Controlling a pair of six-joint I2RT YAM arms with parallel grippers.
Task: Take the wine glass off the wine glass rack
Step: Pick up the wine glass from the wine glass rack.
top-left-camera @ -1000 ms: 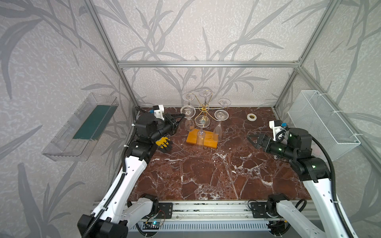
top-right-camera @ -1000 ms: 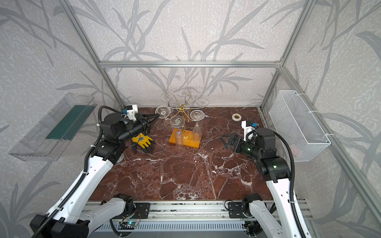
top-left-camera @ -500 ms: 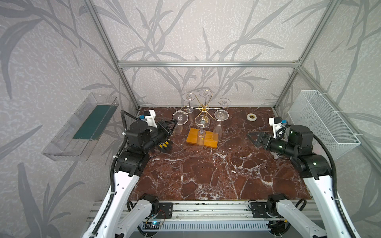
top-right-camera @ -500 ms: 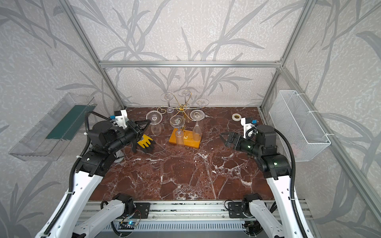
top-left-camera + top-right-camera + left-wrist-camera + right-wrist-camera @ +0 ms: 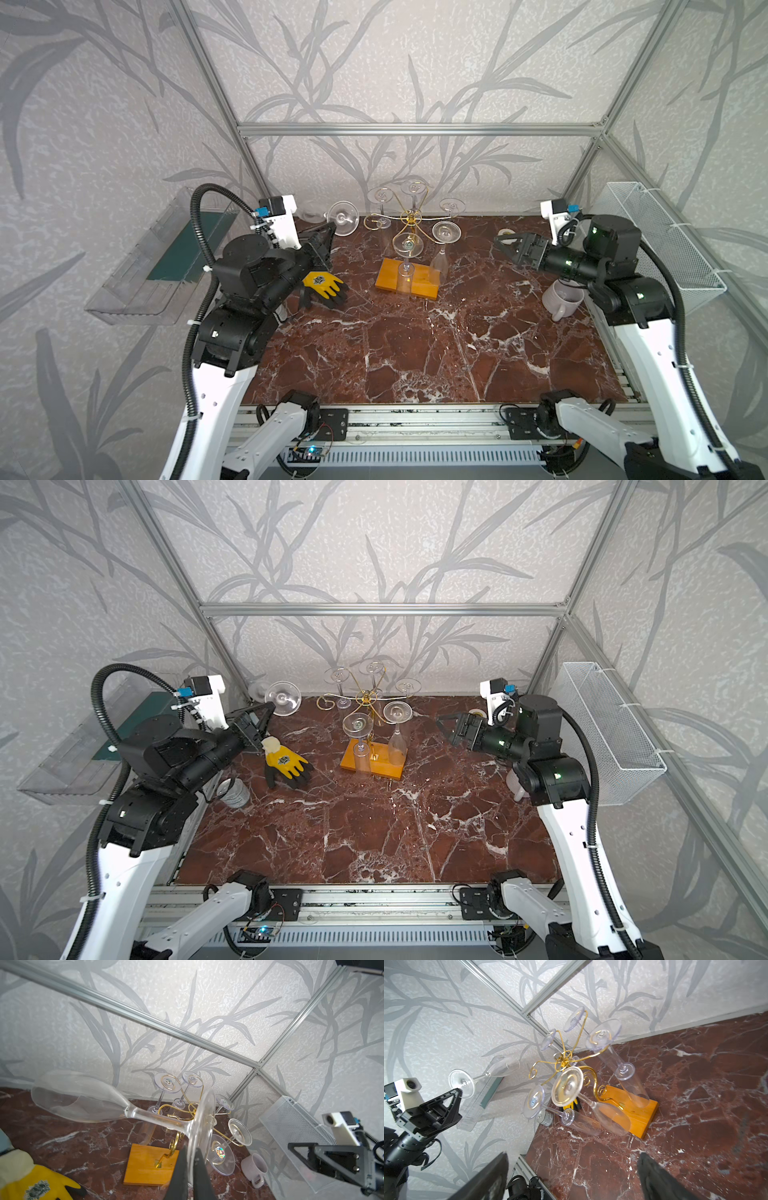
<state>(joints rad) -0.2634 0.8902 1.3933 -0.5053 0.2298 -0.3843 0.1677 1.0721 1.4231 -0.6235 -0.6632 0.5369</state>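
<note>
My left gripper is shut on the foot rim of a clear wine glass. The glass lies nearly level in the air, left of the wine glass rack and apart from it. The wine glass rack is gold wire on an orange wooden base, and several glasses hang upside down from it. My right gripper is open and empty, to the right of the rack and pointing at it.
A yellow and black glove lies left of the rack base. A white mug stands under my right arm. A small can sits by the left arm. A wire basket hangs on the right wall, a clear tray on the left.
My left gripper has drawn back to the left with the wine glass, off the rack's arm. My right gripper has moved up and toward the back.
</note>
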